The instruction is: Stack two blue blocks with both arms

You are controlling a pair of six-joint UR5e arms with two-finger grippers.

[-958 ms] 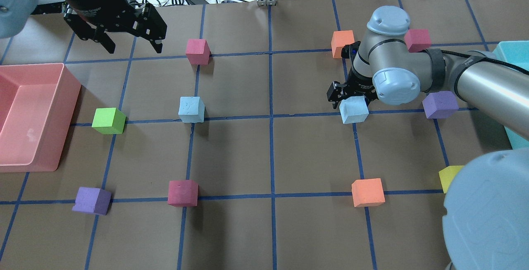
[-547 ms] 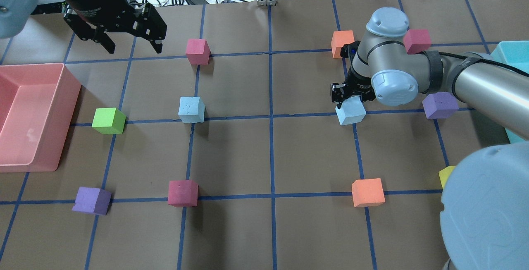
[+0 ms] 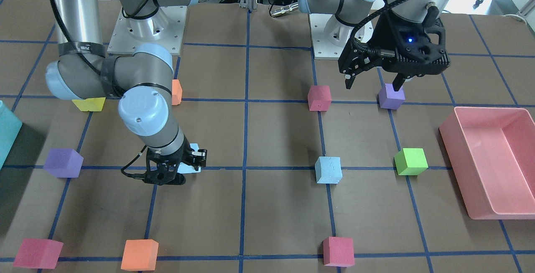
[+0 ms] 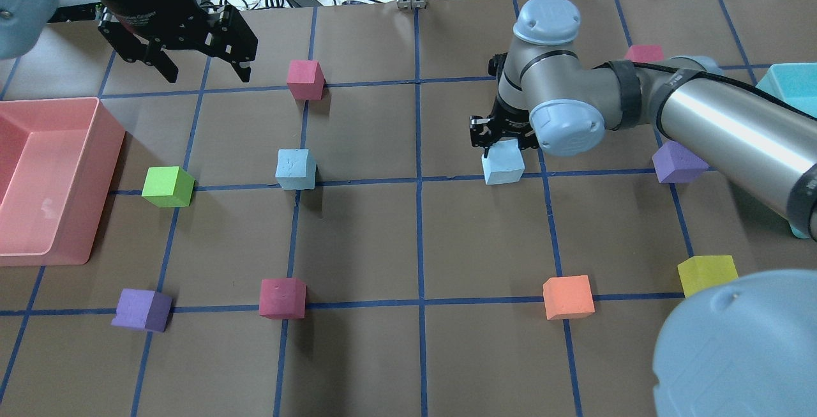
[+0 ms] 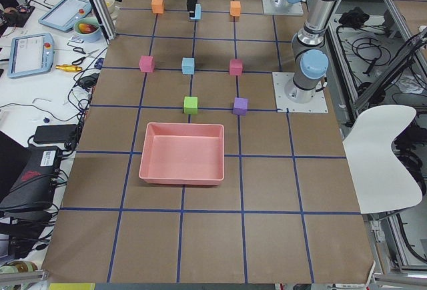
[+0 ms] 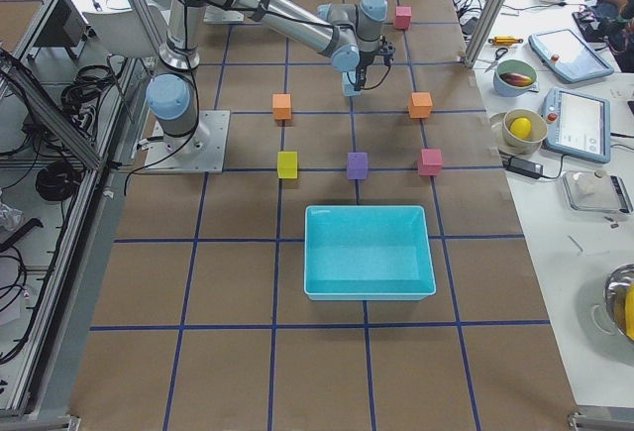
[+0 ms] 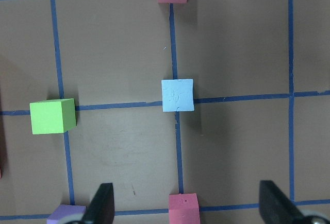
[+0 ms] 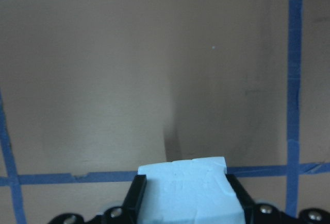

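Overhead exterior: block point(image 4: 504, 168) in right gripper point(image 4: 501, 147)

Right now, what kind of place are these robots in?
Probably a robotics lab: robot arms bolted to a grid-taped table, coloured foam cubes, and control tablets on a side bench.

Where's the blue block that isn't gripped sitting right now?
In the overhead view the free blue block sits left of centre on a blue tape line, with the green cube to its left and a pink cube beyond it.
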